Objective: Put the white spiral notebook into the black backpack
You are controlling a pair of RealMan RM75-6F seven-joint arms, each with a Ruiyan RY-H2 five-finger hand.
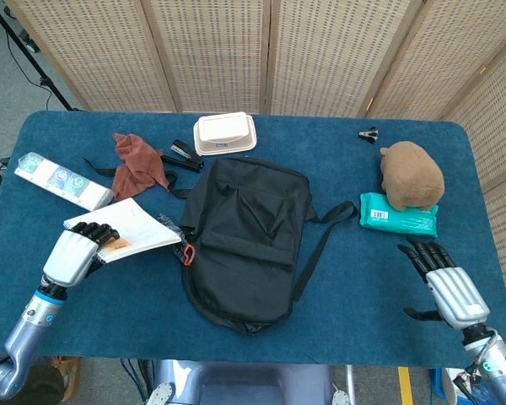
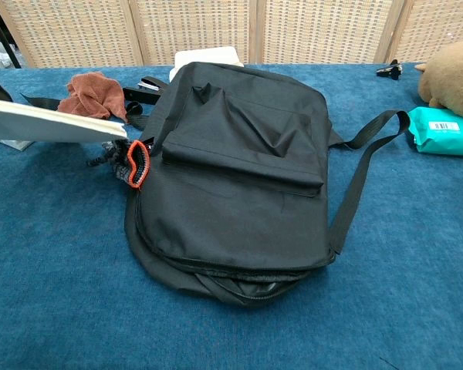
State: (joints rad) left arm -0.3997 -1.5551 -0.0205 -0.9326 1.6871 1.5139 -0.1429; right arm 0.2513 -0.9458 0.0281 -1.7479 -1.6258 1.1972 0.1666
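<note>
The white spiral notebook (image 1: 128, 228) sits at the left of the head view, lifted off the table (image 1: 363, 321) and tilted, its left, wire-bound edge gripped by the left hand (image 1: 72, 253). In the chest view it appears edge-on at the upper left, clear of the cloth surface, with its free edge pointing toward the black backpack (image 1: 246, 240).

Left hand: fingers curled over the top cover, holding the notebook across its wire-bound edge. Right hand (image 1: 445, 287): at the lower right of the head view, fingers spread, holding nothing, well apart from the backpack.

Handling judgement:
- Light and thin. The block stays fairly flat when held at one edge, so the covers appear reasonably stiff; pages may still fan or sag.
- Smooth cover, likely slippery under hard fingers. A grip across the wire-bound edge or deeper over the cover is more secure than a corner hold.
- The backpack is soft and lies flat. Its opening is not clearly visible; the free hand will probably need to hold the mouth apart.

A red-orange loop (image 2: 137, 163) lies just beside the backpack's left edge and could snag.
</note>
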